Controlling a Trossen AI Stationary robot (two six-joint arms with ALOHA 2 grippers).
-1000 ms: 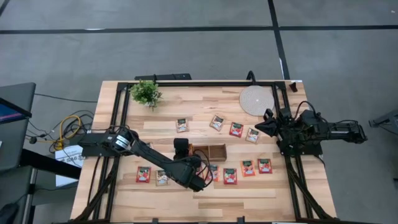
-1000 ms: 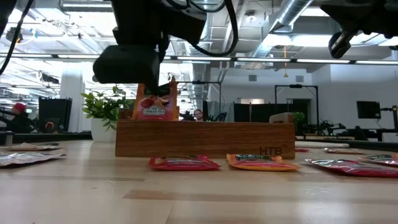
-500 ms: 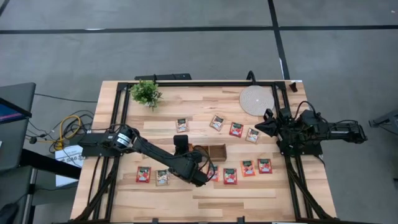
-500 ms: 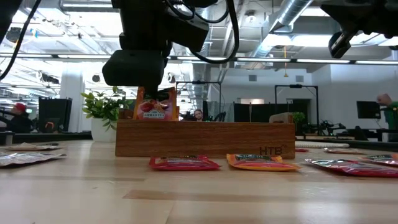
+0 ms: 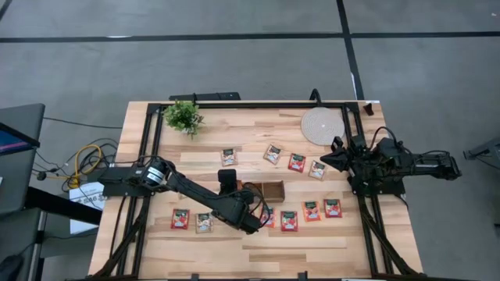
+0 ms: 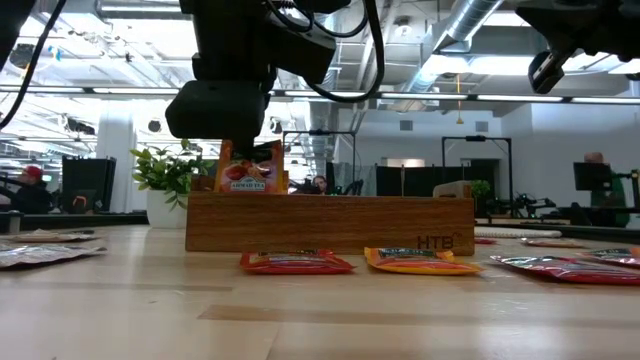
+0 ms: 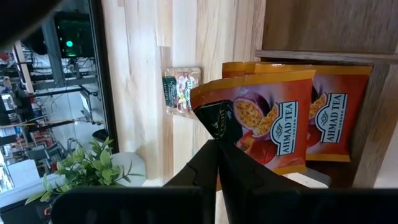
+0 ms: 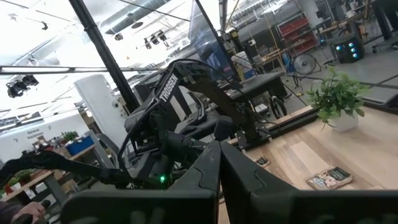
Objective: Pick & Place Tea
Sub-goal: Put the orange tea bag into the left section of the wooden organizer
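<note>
Left gripper (image 7: 216, 144) clamped on sachet (image 7: 264, 118) inside tray (image 6: 330, 224); wrist view alone reads "AHMAD TEA". Right gripper (image 5: 325, 159) closed, empty.

A robotics lab: exposed ceiling ducts (image 6: 470, 30), monitors (image 6: 592, 176), equipment racks (image 8: 292, 31).

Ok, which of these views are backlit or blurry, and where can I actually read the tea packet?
Low view: the bright room behind silhouettes the left arm, and the near table is soft. Left wrist view: the held sachet is sharp, its print readable, the plant blurred. High view: even light, sachets tiny.
</note>
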